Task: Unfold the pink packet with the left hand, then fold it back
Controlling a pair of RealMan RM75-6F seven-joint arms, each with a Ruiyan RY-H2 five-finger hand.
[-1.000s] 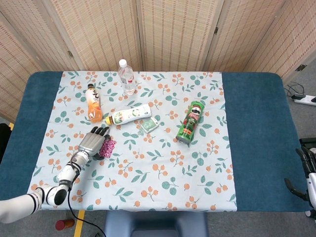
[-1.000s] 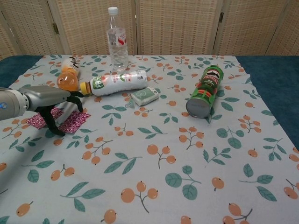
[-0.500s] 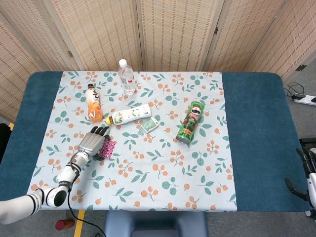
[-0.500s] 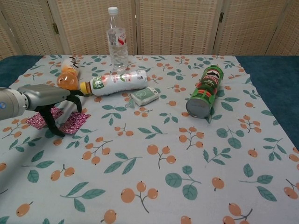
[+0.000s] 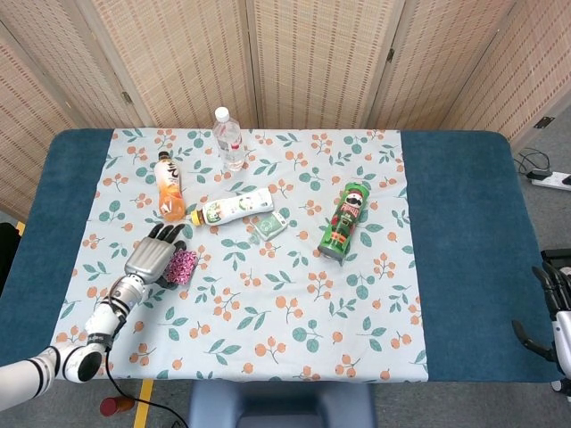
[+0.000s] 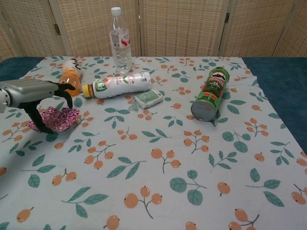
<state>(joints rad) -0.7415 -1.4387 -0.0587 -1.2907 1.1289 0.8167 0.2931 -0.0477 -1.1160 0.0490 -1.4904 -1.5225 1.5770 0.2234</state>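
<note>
On the floral cloth's left side, your left hand [image 6: 36, 96] arches over the crumpled pink foil packet [image 6: 57, 118], fingertips down at its edges; a firm grip isn't clear. Only the head view catches your right hand [image 5: 553, 308], curled, beyond the table's right edge.

A blue-topped table [image 5: 464, 223] carries a floral cloth [image 5: 268, 312] spread flat across its middle.

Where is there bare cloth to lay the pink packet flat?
Bare cloth lies on the near side of the pink packet, and a wide patch near of the Pringles can. Crowded beyond the left hand: orange bottle, white bottle, small green box.
</note>
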